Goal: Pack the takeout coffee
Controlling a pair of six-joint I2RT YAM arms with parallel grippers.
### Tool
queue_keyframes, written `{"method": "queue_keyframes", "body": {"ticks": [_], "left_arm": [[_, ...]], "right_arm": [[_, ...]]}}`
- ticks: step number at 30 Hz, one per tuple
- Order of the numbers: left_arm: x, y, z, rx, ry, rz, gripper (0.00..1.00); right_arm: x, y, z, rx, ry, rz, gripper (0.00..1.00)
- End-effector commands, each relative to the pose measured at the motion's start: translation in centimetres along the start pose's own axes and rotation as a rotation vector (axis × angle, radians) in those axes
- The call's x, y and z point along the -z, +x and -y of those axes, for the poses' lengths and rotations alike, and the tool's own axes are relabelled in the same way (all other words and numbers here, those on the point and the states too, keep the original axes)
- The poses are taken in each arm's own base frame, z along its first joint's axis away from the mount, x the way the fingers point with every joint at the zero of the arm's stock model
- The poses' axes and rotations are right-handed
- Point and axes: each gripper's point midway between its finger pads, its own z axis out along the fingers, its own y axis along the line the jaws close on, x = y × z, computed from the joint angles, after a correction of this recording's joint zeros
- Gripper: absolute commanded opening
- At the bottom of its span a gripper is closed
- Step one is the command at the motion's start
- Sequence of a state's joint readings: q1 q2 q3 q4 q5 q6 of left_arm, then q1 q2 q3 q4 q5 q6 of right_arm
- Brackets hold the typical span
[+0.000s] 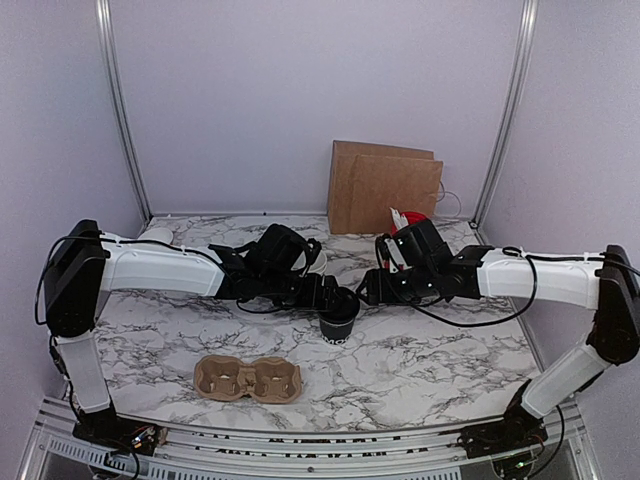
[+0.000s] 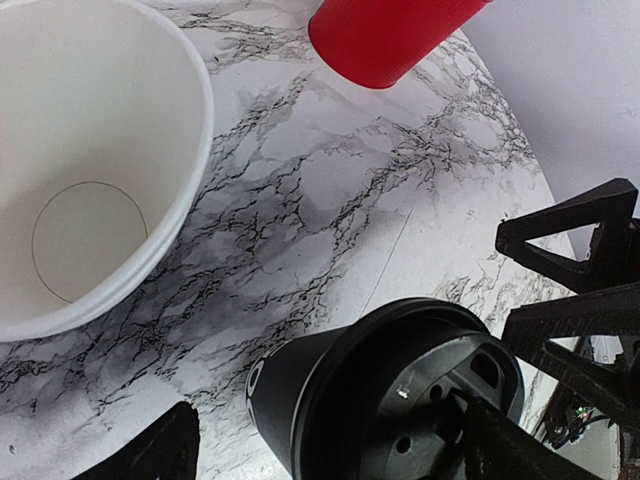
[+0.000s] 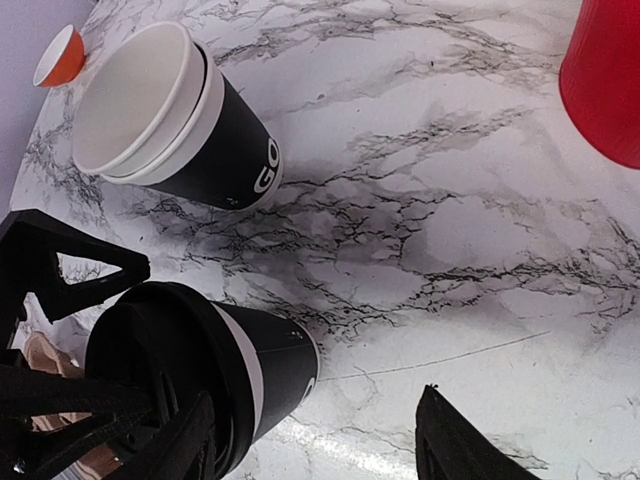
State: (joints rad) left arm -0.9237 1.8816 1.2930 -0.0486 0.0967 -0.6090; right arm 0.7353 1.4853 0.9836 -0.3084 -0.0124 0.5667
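Black paper coffee cup with black round lid stands mid-way on the white marbled counter, just behind a brown pulp cup carrier. The left end effector straddles it, spread; the right end effector is spread too, one finger at the lid. Farther back: cream paper cups nested in a black cup, red plastic cup, brown paper bag.

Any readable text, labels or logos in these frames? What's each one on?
"GO": white letters on the unlidded black cup, cut off by the curve.
Lidded black cup: white print, too blurred to read.
Brown bag, red cup: no text seen.
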Motion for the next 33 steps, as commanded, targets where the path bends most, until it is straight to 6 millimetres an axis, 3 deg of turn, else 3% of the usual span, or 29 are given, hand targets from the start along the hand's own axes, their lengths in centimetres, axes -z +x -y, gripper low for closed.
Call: {"method": "queue_keyframes", "body": {"ticks": [1,13,18,22,25,33], "left_arm": [[-0.5,1.6,-1.4,-0.007,-0.043,-0.062,0.92],[-0.9,1.9,-1.5,-0.006,-0.043,-0.072,0.92],[-0.9,2.2,-1.8,-0.004,-0.051,-0.077,0.92],[-1.0,2.4,-2.0,-0.002,-0.056,-0.080,0.92],[-1.1,2.5,-2.1,-0.002,-0.059,-0.082,0.92],[-0.9,2.2,-2.0,-0.016,-0.058,-0.074,0.92]], "right_arm": [[-0.6,-0.1,0.0,0.011,-0.012,0.007,0.66],[-1.7,4.3,4.1,0.004,0.137,-0.100,0.65],[-1.9,8.5,6.6,-0.016,0.215,-0.189,0.64],[-2.3,12.8,6.9,-0.008,0.242,-0.273,0.64],[-2.4,14.6,6.2,0.002,0.240,-0.306,0.63],[-1.3,11.5,4.4,-0.002,0.230,-0.232,0.63]]}}
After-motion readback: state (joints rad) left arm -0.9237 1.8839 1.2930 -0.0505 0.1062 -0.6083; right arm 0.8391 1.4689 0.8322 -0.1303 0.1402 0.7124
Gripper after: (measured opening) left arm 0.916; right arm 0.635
